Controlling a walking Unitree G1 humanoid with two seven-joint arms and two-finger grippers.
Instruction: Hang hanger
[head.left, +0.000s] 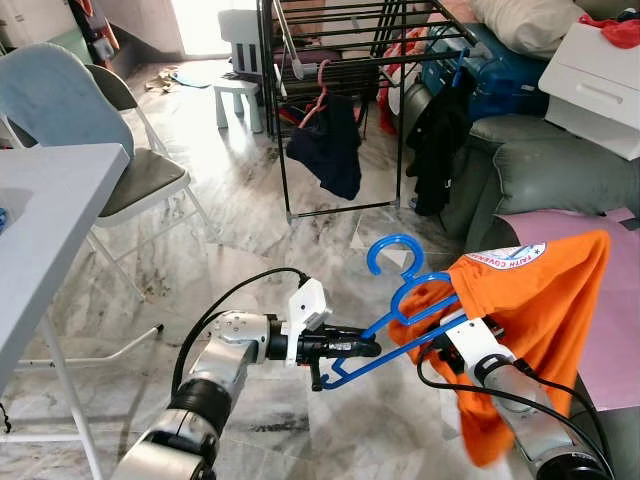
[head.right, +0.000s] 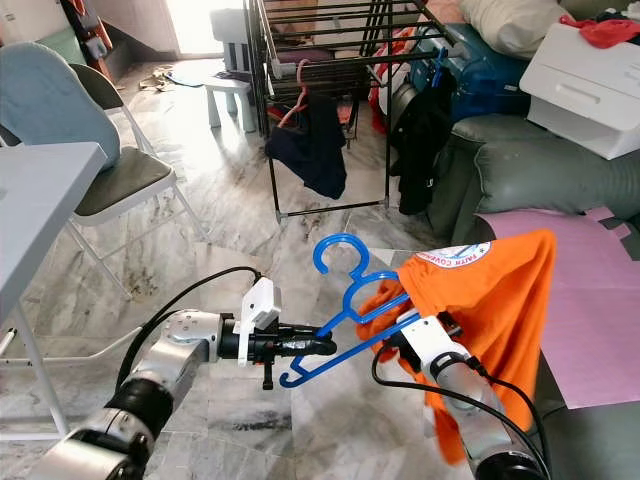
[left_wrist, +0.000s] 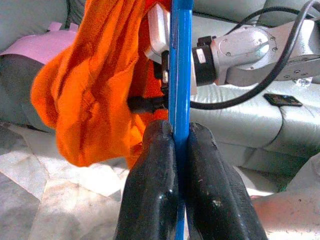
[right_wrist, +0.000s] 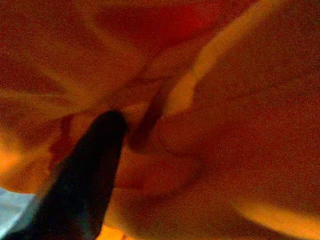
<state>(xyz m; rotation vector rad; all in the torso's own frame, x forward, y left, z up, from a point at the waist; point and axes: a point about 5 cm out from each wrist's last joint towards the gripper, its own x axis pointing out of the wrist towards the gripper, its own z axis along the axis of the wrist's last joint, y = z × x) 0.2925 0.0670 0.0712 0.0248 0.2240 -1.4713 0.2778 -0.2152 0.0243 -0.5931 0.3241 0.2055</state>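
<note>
At the far left, a white table (head.left: 50, 200) and a grey folding chair (head.left: 140, 180) are standing on the marble floor (head.left: 240, 250).

The left gripper (head.left: 365, 348) is reaching rightward at mid-height. Its two black fingers (left_wrist: 155, 190) are pressing together on the lower end of the blue hanger (head.left: 400, 300), with the hanger's bar running straight up between the pads in the left wrist view. The jaws are standing narrow, closed on that bar with no gap showing.

The hanger is tilting up from the left gripper toward the right, its hook (head.left: 395, 250) curling free above. Its right half is passing into the orange shirt (head.left: 530, 310), which is draping over the right arm. A white collar patch on the shirt is carrying dark blue lettering that reads partly "FAITH COVEN"; the rest is not legible.

The right gripper (head.left: 445, 335) is sitting under the orange cloth. In the right wrist view one black finger (right_wrist: 85, 175) is lying against the fabric; the state of these jaws cannot be determined.

Beyond, a black drying rack (head.left: 340, 100) is holding a dark garment (head.left: 330, 150) on a pink hanger, well apart from both grippers. At the right, a grey sofa (head.left: 540, 180) is carrying a pink sheet (head.left: 615, 330)
</note>
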